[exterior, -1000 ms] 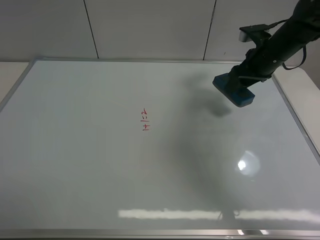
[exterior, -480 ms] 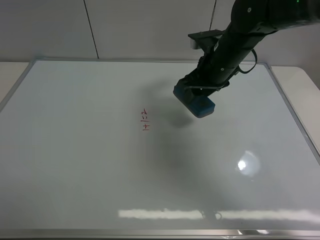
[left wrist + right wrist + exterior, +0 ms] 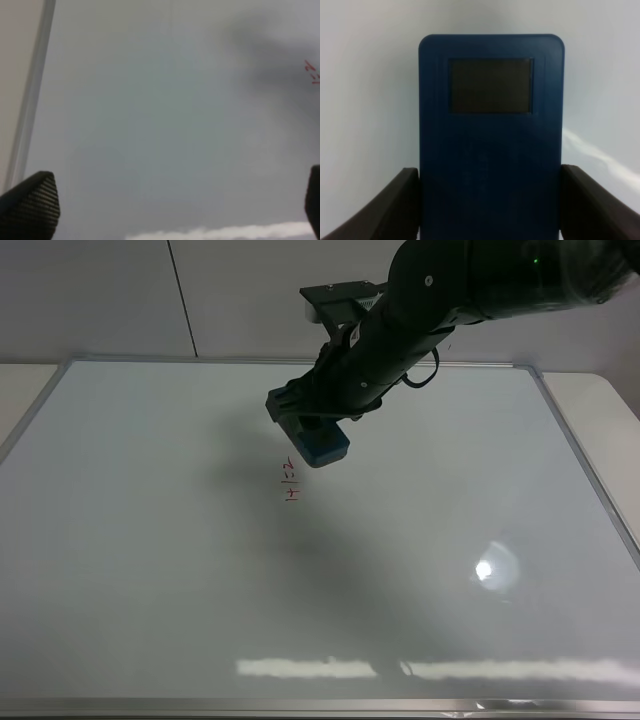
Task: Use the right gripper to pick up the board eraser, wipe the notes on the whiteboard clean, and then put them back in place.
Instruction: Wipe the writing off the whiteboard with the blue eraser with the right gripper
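Right gripper [image 3: 312, 428] reached across the whiteboard [image 3: 150, 560] past the middle, fingers pinching the long sides of the board eraser [image 3: 321, 447]. Eraser sat just beside the far end of the red notes [image 3: 291, 480], near the middle of the board. Could not tell whether it touched the surface. Left gripper [image 3: 172, 205] hung over bare board near the frame, fingers spread wide, holding nothing.

My board eraser [image 3: 490, 150] looks like smooth, matt blue plastic. The whiteboard [image 3: 150, 570] is glossy and throws back glare, and its frame [image 3: 300, 359] is silvery metal. The fingers [image 3: 30, 205] of my left gripper [image 3: 175, 215] look black and finely ribbed.
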Robot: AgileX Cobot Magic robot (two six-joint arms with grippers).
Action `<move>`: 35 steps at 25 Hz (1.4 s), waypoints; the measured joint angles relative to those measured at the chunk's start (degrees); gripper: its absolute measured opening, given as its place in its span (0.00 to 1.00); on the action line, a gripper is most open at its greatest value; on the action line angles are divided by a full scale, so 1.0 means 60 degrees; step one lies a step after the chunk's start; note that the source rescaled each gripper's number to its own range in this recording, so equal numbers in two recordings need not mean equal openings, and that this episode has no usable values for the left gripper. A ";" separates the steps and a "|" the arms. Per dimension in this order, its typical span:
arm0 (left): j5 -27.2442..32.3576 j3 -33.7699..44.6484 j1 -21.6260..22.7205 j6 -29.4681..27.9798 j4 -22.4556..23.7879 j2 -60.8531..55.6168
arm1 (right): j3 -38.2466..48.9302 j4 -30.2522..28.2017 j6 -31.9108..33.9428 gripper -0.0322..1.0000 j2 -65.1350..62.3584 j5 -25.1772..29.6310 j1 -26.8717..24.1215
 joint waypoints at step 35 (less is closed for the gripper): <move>0.0000 0.0000 0.0000 0.0000 0.0000 0.0000 | -0.3252 -0.1724 0.0960 0.05 0.3563 0.2796 0.1827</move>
